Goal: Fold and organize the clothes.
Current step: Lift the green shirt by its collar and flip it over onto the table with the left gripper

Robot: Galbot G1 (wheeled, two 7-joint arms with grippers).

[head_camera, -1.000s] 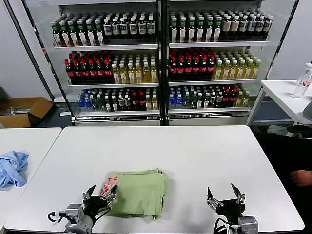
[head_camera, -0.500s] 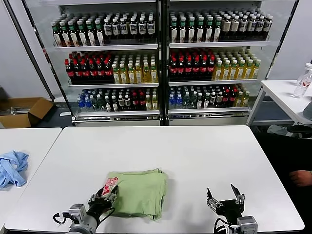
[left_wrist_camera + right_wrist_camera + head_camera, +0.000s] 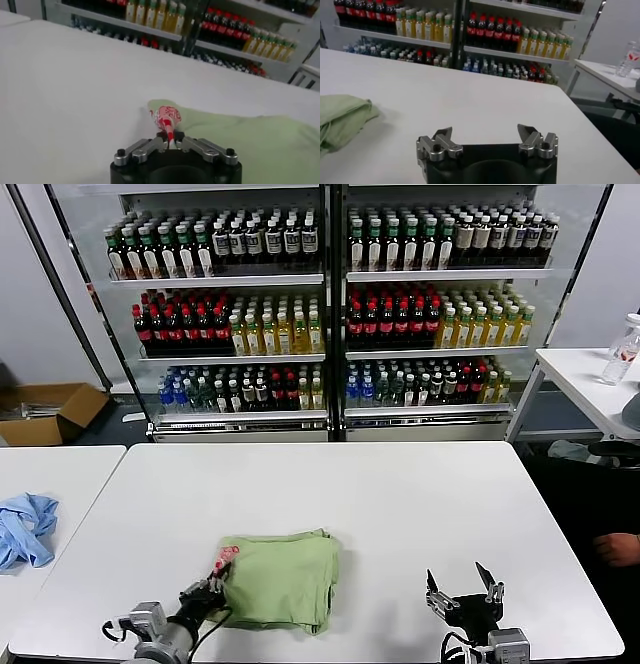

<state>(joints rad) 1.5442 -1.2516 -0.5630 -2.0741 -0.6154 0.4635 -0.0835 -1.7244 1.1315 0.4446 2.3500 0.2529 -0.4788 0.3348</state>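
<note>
Shirt (image 3: 283, 578) soft and floppy; best grabbed by its edges. Left claw (image 3: 169, 141) pinching its red-and-white printed corner. Right claw (image 3: 488, 139) wide, right of shirt.

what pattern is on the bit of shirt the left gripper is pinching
Red-and-white print on the light green shirt, pinched in the left gripper; clearest in the left wrist view.

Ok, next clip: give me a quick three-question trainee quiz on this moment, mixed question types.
1. True or false: the left gripper is shut on the green shirt.
2. Which best describes the right gripper?
A. Open, apart from the shirt
B. Shut on the shirt
C. Resting on the blue garment
3. Fill in: the light blue garment lies on the ____ table, to the robot's left.

Key
1. True; it pinches the fold with the red-and-white print.
2. A
3. neighbouring
</note>
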